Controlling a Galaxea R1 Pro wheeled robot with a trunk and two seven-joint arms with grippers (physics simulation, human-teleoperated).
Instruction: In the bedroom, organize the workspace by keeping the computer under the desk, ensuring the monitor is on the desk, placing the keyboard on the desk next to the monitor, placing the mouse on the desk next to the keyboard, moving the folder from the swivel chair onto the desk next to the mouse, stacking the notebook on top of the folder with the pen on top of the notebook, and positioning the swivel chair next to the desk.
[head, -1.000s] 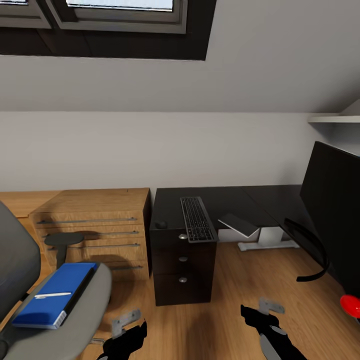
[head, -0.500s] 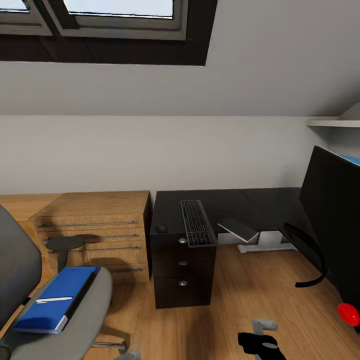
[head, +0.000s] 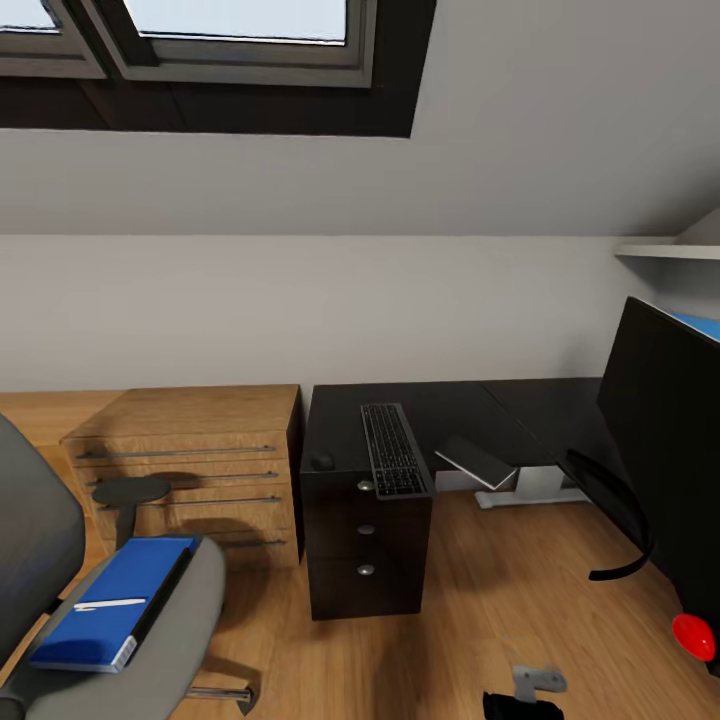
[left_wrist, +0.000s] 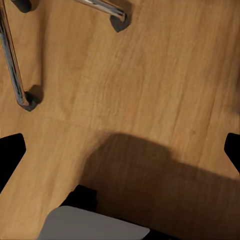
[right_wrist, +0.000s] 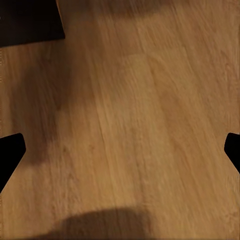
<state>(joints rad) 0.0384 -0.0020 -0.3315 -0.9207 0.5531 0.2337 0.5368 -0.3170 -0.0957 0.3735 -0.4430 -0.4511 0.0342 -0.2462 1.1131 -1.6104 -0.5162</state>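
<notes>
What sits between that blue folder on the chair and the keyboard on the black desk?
In the head view, an oak drawer unit and the chair's black armrest lie between the folder and the keyboard.

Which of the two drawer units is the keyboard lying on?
The black three-drawer unit, right of the oak-wood chest. The keyboard runs along its dark top.

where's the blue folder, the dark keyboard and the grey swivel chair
bright blue flat folder (head: 112, 600): head view, middle of its cover
slim dark keyboard (head: 391, 450): head view, centre of the keys
grey padded swivel chair (head: 185, 625): head view, front of the seat
</notes>
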